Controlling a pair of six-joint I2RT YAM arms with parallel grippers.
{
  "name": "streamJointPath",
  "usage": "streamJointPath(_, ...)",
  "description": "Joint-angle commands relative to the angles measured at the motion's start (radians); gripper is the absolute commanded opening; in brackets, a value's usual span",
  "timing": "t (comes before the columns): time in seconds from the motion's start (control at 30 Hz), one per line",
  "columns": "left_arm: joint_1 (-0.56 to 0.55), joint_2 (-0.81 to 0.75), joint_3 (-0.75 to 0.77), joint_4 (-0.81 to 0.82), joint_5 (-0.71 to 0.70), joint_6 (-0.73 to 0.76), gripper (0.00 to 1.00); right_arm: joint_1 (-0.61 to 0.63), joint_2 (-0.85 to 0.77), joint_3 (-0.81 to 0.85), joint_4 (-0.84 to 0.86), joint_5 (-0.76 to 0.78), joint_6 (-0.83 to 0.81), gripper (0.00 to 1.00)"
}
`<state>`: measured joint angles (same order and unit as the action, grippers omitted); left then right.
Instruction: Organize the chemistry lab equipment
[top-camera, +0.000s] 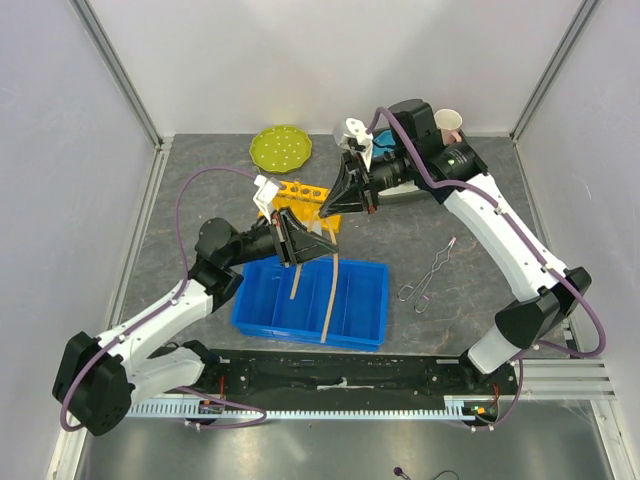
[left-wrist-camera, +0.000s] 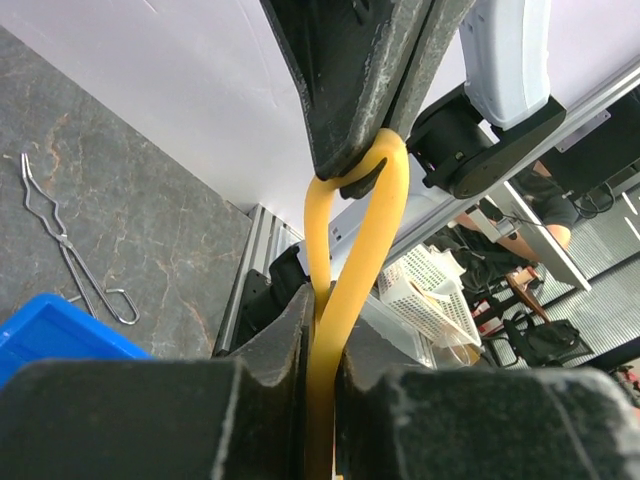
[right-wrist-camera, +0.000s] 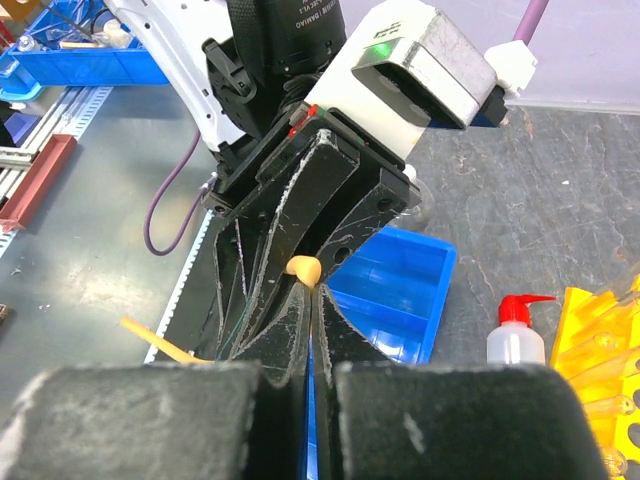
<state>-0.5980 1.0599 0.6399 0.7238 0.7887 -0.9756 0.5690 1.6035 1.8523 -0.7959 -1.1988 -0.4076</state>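
Well, both arms meet just above the back edge of the blue bin (top-camera: 310, 337), and they share one thing: the rubber tube (top-camera: 328, 300). The left gripper (top-camera: 295, 240) has its fingers pressed tight on the tube where the two strands run side by side. The right gripper (top-camera: 345, 190) pinches the top of the loop, fingers pressed together on it. Both loose ends of the tube hang down over the bin, the longer one reaching toward its front wall.

The yellow rack (top-camera: 300, 192) sits behind the bin, under the two grippers. The white bottle (right-wrist-camera: 515, 340) with its red cap lies on its side between rack and bin. The metal tongs (top-camera: 430, 272) lie flat to the right of the bin, apart from it. A green plate (top-camera: 281, 148) rests farther back than the rack.
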Motion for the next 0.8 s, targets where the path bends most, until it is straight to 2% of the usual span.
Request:
streamJointPath(0.0,-0.006,-0.034,0.012,-0.058,0.0,0.04,0.09,-0.003,-0.03,-0.034,0.086,-0.024,0.053,0.0)
streamJointPath(0.1,-0.006,-0.035,0.018,-0.087,-0.006,0.052,0.02,-0.003,-0.036,-0.051,0.098,-0.015,0.065,0.0)
streamJointPath(0.27,-0.006,-0.051,0.024,-0.159,-0.029,0.084,0.02,-0.003,-0.045,-0.074,0.122,0.033,0.093,0.01)
streamJointPath(0.3,-0.006,-0.061,0.029,-0.185,-0.043,0.092,0.02,-0.001,-0.047,-0.08,0.129,0.048,0.107,0.05)
streamJointPath(0.33,-0.006,-0.067,0.032,-0.236,-0.049,0.113,0.02,-0.003,-0.05,-0.084,0.127,0.073,0.112,0.09)
streamJointPath(0.37,-0.006,-0.075,0.04,-0.276,-0.057,0.126,0.02,-0.003,-0.054,-0.093,0.129,0.115,0.118,0.19)
streamJointPath(0.43,-0.005,-0.101,0.046,-0.39,-0.077,0.158,0.02,-0.003,-0.062,-0.105,0.129,0.151,0.121,0.31)
streamJointPath(0.47,-0.005,-0.112,0.053,-0.429,-0.083,0.17,0.02,-0.001,-0.073,-0.117,0.129,0.178,0.121,0.42)
streamJointPath(0.5,-0.003,-0.136,0.06,-0.469,-0.1,0.182,0.02,-0.001,-0.08,-0.123,0.129,0.191,0.119,0.48)
streamJointPath(0.53,-0.002,-0.15,0.066,-0.576,-0.109,0.214,0.02,-0.003,-0.086,-0.131,0.129,0.203,0.116,0.55)
streamJointPath(0.57,0.001,-0.162,0.084,-0.631,-0.123,0.233,0.02,-0.004,-0.103,-0.143,0.127,0.243,0.113,0.66)
streamJointPath(0.67,0.026,-0.195,0.144,-0.906,-0.17,0.317,0.02,-0.018,-0.14,-0.169,0.126,0.321,0.098,0.81)
streamJointPath(0.73,0.064,-0.189,0.179,-1.027,-0.206,0.385,0.02,-0.041,-0.158,-0.186,0.13,0.338,0.098,0.86)
streamJointPath(0.77,0.082,-0.183,0.213,-1.155,-0.213,0.405,0.02,-0.069,-0.175,-0.209,0.138,0.34,0.101,0.88)
